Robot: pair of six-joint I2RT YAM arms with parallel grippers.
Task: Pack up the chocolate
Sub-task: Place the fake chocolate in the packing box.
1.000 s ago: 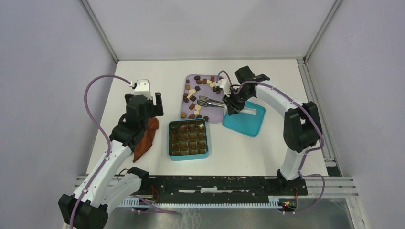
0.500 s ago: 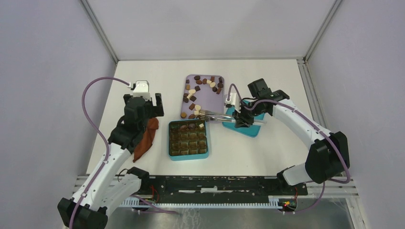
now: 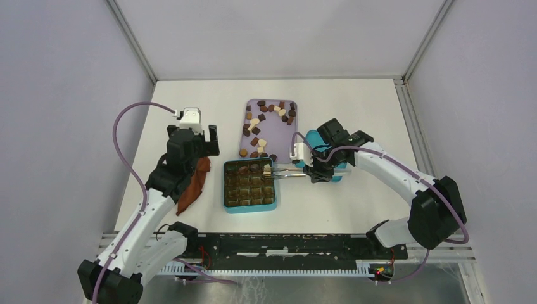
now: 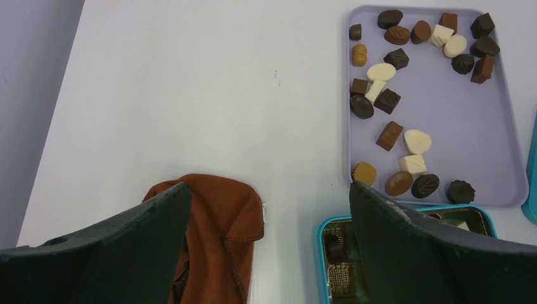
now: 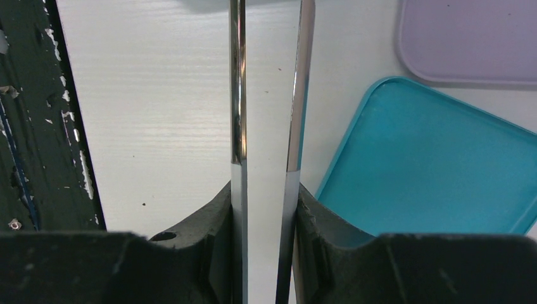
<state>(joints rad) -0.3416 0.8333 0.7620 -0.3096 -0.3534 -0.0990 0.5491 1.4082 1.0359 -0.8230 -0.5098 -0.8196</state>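
The right jaws clamp tongs (image 3: 288, 172), whose tips ahead of them seem to pinch a cream chocolate (image 3: 268, 171) over the teal box (image 3: 249, 209), at its far right corner. Placing looks to be in hand: next, settle it into a free cell and ease the squeeze. More pieces (image 3: 255, 121) lie on the tray (image 3: 282, 136) beyond the tips. The left jaws gape wide, empty, over the cloth (image 3: 196, 180).
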